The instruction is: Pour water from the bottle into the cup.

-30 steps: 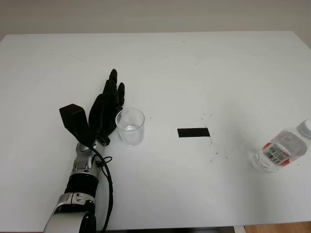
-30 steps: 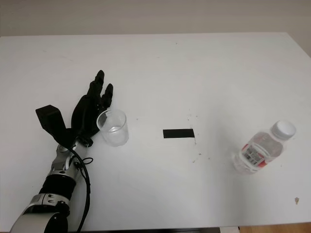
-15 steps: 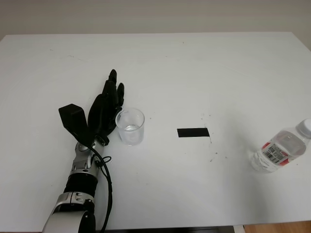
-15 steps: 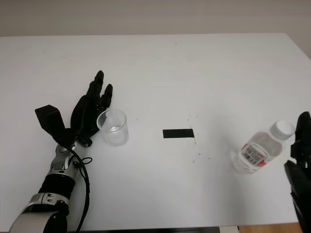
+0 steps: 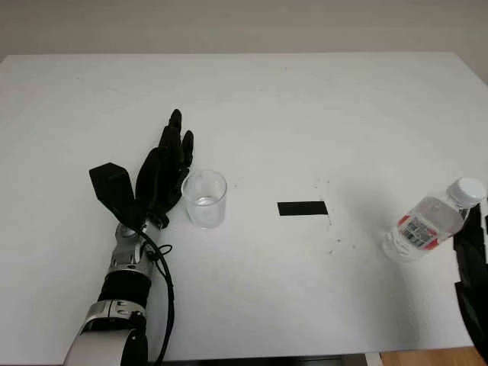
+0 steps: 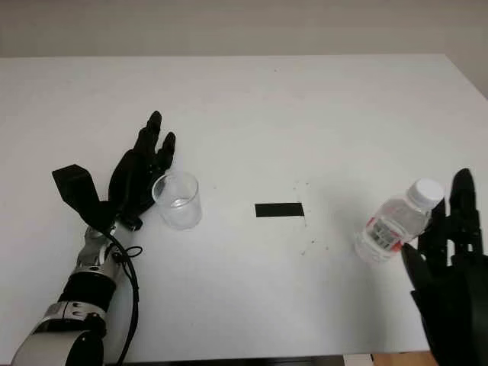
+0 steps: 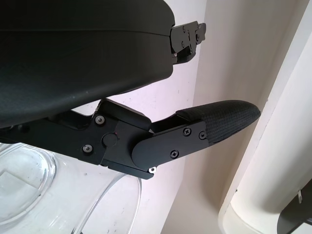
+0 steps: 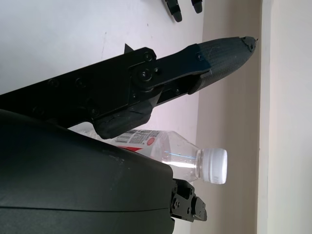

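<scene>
A white table (image 5: 320, 107) carries the whole scene. The left hand (image 5: 164, 171) stands beside a clear plastic cup (image 5: 204, 199), palm turned toward it and released, holding nothing; the cup stands upright just off the inner side of the palm, so close that contact cannot be judged from the head cameras. In the left wrist view the cup's rim (image 7: 53, 195) shows directly under the hand's black shell, with one finger (image 7: 209, 124) reaching out beyond it. The cup is empty.

Beyond the cup, on the side away from the left hand, a short strip of black tape (image 5: 303, 208) lies flat on the table, between the two hands.

The right hand (image 6: 450, 267) rises from the near edge of the table just beside the water bottle (image 6: 393, 222), also released and grasping nothing. The bottle, clear with a white cap (image 6: 427, 191) and a red and white label, stands upright on the table. In the right wrist view the bottle (image 8: 165, 153) stands between the hand's shell and an outstretched finger (image 8: 214, 56), inside the span of the hand but not gripped. Whether the palm touches the bottle cannot be told.
</scene>
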